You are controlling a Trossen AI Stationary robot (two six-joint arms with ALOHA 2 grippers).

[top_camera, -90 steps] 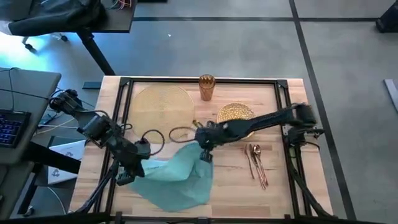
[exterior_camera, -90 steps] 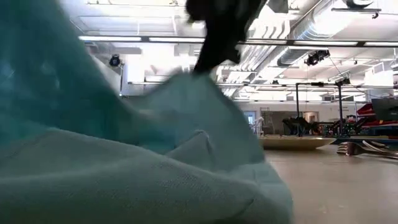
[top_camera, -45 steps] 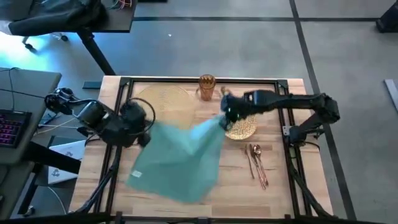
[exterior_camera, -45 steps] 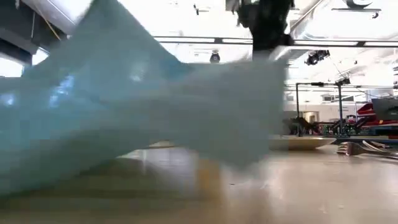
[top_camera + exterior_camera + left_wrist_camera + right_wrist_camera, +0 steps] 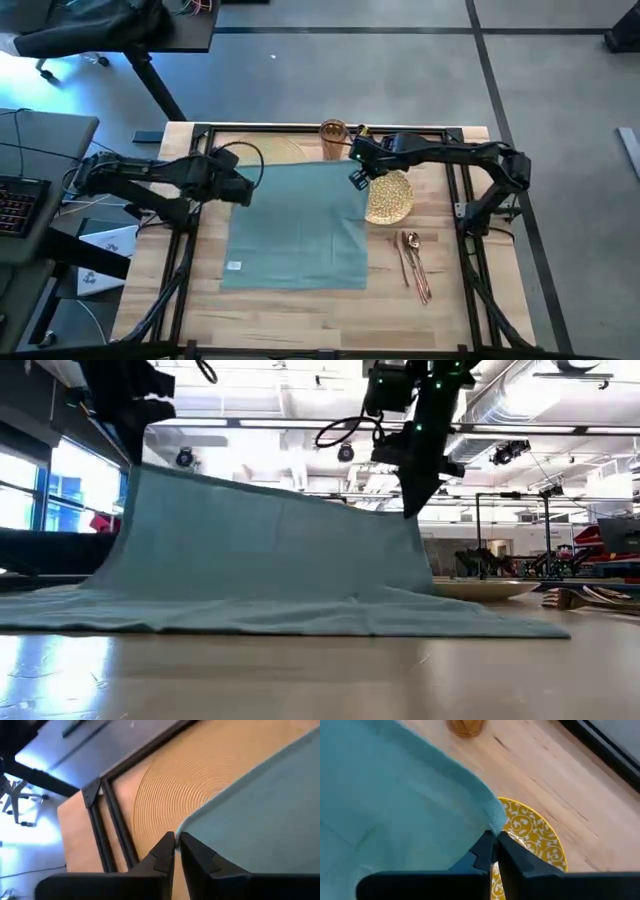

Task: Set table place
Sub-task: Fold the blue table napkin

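Now, line by line:

Napkin: large square teal cloth napkin [image 5: 298, 225] spread over the middle of the light-wood butcher-block tabletop [image 5: 450, 310]; its near part lies flat, while its far edge is lifted off the wood and stretched between the two arms, as the low view [image 5: 270, 560] shows.

Left gripper: left gripper [image 5: 243, 187] at the napkin's far left corner, fingers [image 5: 160, 857] closed to a narrow slit on that corner of cloth [image 5: 260, 815].

Right gripper: right gripper [image 5: 358, 176] at the napkin's far right corner, fingers [image 5: 482, 851] pinched narrow on the cloth corner [image 5: 405, 805], hanging just above the plate.

Placemat: large round pale-gold ribbed placemat [image 5: 283, 150] at the far side of the tabletop, mostly hidden under the raised cloth; its ribbed rings show in the left wrist view [image 5: 185, 790].

Plate: smaller glittery gold patterned plate [image 5: 390, 197] just right of the napkin, its left edge under the cloth corner; scroll pattern plain in the right wrist view [image 5: 535, 837].

Cup: amber glass cup [image 5: 333, 140] upright at the far edge, between placemat and right arm, just beyond the napkin's far edge.

Cutlery: copper fork, spoon and knife [image 5: 413, 263] lying together lengthwise on bare wood near the plate, apart from the napkin's right edge.

Frame: black metal rail frame [image 5: 465, 225] running round the tabletop.

Surroundings: grey desk with a keyboard [image 5: 20, 200] off to the left of the tabletop.
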